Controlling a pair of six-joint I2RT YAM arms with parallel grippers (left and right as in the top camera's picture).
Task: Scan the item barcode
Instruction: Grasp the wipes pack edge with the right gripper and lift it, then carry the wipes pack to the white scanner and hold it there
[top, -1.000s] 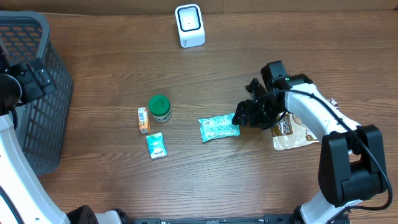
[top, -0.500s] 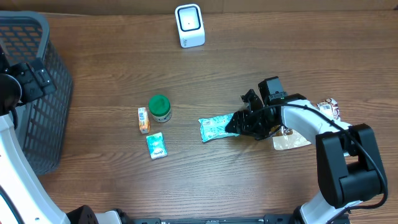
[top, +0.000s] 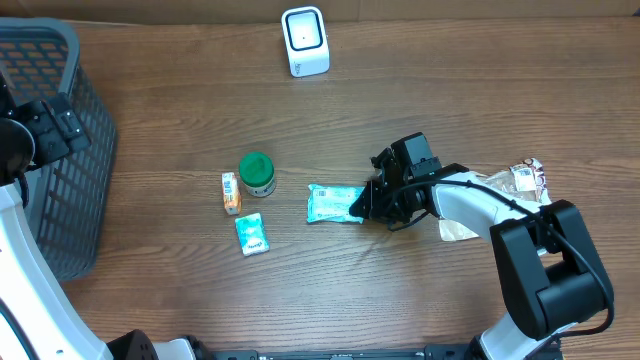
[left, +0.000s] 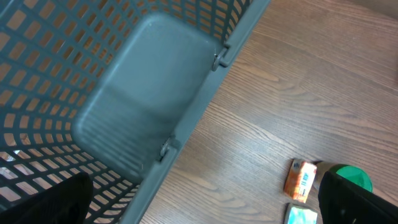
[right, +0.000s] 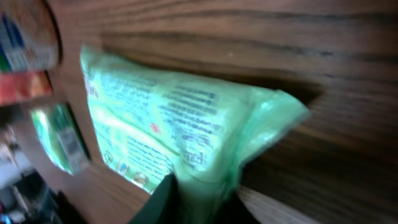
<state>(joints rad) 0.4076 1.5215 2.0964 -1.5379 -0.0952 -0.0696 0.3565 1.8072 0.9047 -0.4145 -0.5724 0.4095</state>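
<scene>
A brown wooden worktop (top: 200, 280) is seen from above, and it fills nearly all of the frame. A big grey basket (top: 50, 200) with a grid wall is set at the left edge. In the left wrist view its floor is seen through the open top.

The left tool (left: 202, 193) is held over the near rim of the basket. Its two dark fingers are spread wide, one at each lower corner of that view, and nothing is held between them.

The right tool (top: 362, 205) is found right of the middle of the overhead frame, low on the worktop. It is closed on the right end of a light green pack (top: 330, 203). In the right wrist view that end is seen bunched up between the dark fingers. The pack is laid flat on the worktop at the middle of the frame, well below the scanner.

A brown bag (top: 520, 180) is partly hidden under the right arm at the right side. A white scanner (top: 304, 40) is stood at the top middle.

A jar (top: 256, 173) with a green lid is placed left of the pack. A small green packet (top: 252, 233) is laid just below the jar. A little orange box (top: 231, 192) is set just beside the jar, on its left.
</scene>
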